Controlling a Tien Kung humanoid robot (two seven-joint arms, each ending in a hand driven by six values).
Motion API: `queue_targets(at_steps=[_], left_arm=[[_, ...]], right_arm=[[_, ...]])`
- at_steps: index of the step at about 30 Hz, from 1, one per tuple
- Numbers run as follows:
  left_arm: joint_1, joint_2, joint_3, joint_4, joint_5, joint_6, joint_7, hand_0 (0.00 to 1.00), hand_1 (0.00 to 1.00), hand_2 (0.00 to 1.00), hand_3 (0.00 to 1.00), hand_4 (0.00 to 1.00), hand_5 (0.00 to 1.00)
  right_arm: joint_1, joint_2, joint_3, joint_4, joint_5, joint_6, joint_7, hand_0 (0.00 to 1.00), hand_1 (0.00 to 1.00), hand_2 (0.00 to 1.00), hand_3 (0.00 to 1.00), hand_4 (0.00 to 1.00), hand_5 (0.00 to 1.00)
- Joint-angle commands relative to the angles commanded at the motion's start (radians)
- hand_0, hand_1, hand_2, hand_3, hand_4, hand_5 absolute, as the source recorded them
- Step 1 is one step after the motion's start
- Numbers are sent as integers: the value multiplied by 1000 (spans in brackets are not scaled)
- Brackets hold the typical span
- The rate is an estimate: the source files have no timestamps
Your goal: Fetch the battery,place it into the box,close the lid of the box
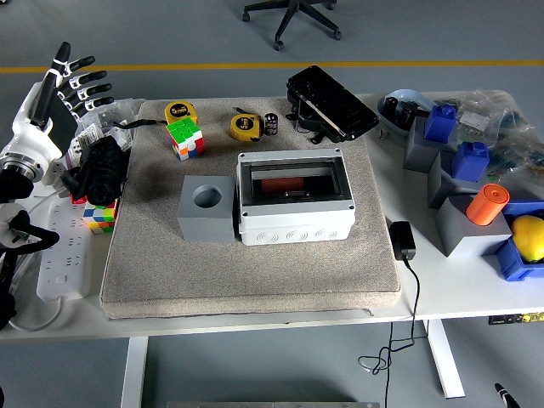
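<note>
While a beige mat (pixel 255 272) covers the white table (pixel 459 280), the left robot hand (pixel 72 81) hovers spread, empty.

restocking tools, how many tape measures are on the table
2: one yellow tape measure at the mat's far left corner beside the green cube, the other tape measure further right, next to the battery. More could hide in the right-side clutter.

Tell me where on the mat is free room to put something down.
The mat is bare along its near strip, in front of the box and the grey block. Its right edge beside the box is free too. The far edge is crowded: cube, tape measures, battery.
</note>
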Motion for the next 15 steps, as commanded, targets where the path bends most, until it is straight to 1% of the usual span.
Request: queue_targets(at_steps=[15], left_arm=[[4,2,3,2,0,-1,0,524,603,616,693,998,765]], right_arm=[[-3,0,-7,0,2,2,1,726,667,654,598,997,616]])
